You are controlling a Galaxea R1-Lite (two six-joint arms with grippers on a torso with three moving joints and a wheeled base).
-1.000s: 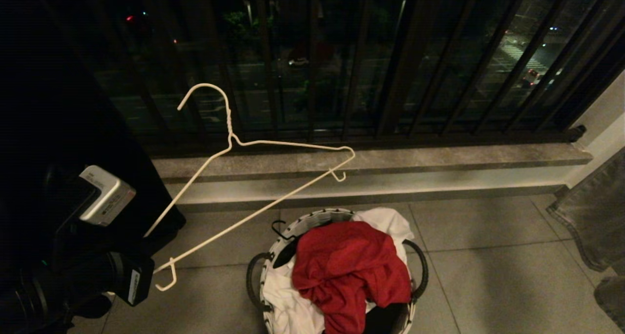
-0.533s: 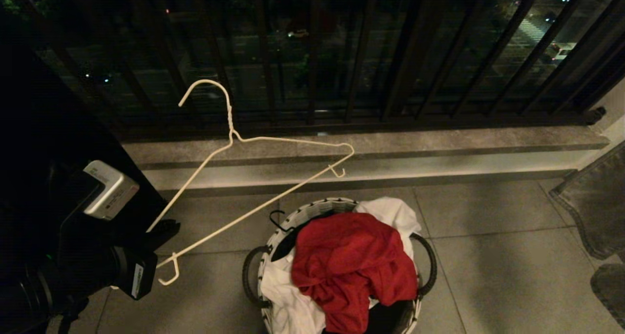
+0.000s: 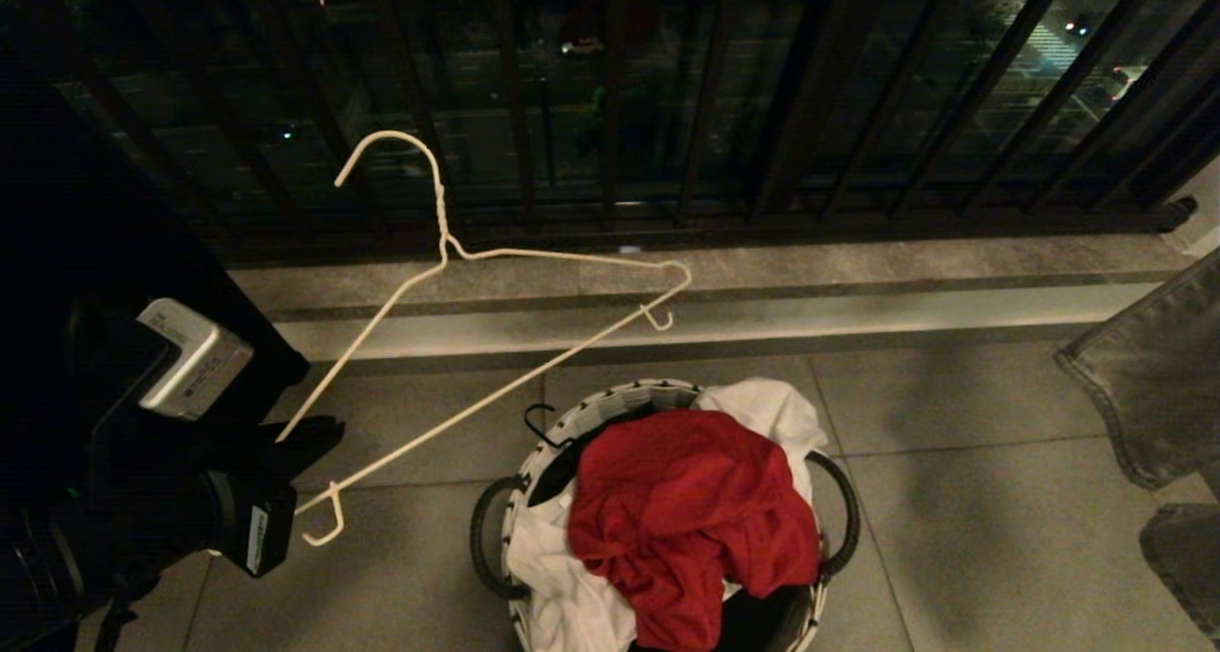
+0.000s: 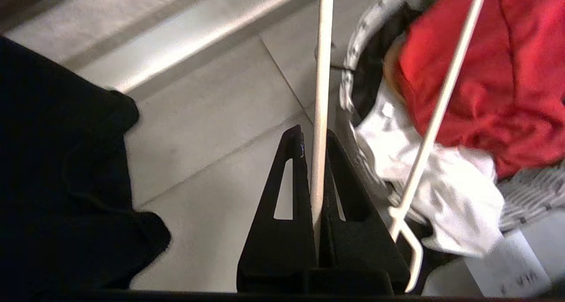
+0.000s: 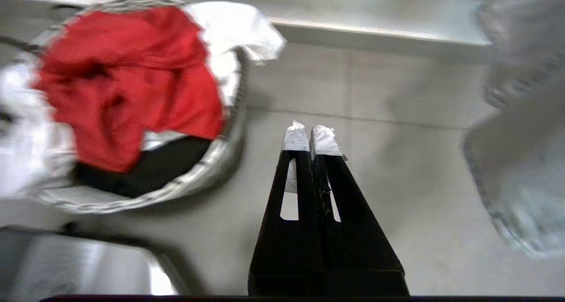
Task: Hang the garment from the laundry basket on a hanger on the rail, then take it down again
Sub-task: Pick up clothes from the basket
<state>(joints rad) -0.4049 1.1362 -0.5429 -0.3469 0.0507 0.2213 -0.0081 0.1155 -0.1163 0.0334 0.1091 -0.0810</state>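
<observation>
— Two grippers to account for; begin at the left. What is the left gripper [image 4: 315, 136] doing?

— Its black fingers [image 3: 310, 435] are pinched on one slanted arm of the hanger [image 3: 496, 397], close to the lower corner with the small hook. The thin white wire runs up and away from it, the twisted neck and top hook standing out against the dark railing [image 3: 705, 109]. A grey box on the wrist carries a label, too small to read.

— And further right?

— On the tiled floor [image 3: 953, 499], near the stone ledge [image 3: 858, 271], stands the laundry basket [image 3: 572, 418], its patterned rim and black loop handles showing. The garment [image 3: 686, 519] lies crumpled on top of the pile inside, red, with no print or neck label turned up to read. White cloth [image 3: 562, 595] lies under and behind it, and black cloth [image 5: 150, 169] at the near edge.

— The right gripper [image 5: 311, 136]?

— Seen only from its own wrist, above bare floor just beside the basket, white-padded tips pressed together on nothing. Grey denim [image 3: 1153, 376] hangs at the far right edge.
</observation>
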